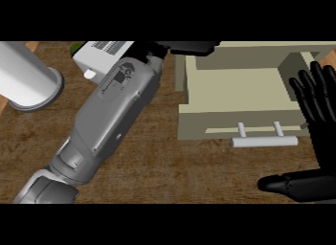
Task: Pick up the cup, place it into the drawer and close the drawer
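One drawer [234, 91] sits open at about two o'clock, with one pale bar handle [264, 141] on its front. One white cylinder [22, 76] lies at ten o'clock. One white box [99, 55] shows at twelve o'clock, a sliver of green beside it. Two hands show: the left hand [191, 47] at one o'clock, the right hand [324, 124] at three o'clock. One forearm, one wooden counter [170, 167].

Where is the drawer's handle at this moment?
In the head view the pale bar handle sits right of centre, on the open drawer's front panel, facing the robot, just left of the open right hand.
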Motion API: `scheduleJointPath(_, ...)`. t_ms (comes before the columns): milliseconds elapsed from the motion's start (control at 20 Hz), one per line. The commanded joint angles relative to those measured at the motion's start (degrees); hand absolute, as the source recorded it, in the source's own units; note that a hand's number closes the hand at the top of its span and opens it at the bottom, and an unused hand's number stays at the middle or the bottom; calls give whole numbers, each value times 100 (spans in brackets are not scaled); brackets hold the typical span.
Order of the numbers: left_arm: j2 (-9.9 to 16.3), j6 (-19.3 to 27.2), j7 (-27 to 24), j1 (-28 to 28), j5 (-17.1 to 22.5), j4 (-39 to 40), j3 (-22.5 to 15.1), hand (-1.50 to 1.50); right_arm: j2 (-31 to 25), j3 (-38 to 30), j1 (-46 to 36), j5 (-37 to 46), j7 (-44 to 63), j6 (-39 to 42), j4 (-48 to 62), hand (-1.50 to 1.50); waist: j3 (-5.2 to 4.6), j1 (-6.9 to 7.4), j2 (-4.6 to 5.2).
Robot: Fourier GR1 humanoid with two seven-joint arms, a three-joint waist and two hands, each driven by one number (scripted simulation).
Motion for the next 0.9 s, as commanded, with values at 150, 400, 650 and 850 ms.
scheduleJointPath(150,-2,435,-233,-788,779,1152,-542,150,6,139,-62,15,134,8,-159,-150,1,-188,27)
scheduleJointPath(400,-2,219,-711,-541,1030,1688,-1033,150,-137,-61,-100,-260,148,165,-99,-150,1,-188,38)
scheduleJointPath(650,-2,298,-769,-802,1221,1961,-1535,150,-33,100,-94,80,-223,157,218,-150,4,-269,71)
scheduleJointPath(850,-2,534,-499,-872,1427,2045,-1971,150,-55,32,-73,-167,-105,220,129,-150,8,-387,74)
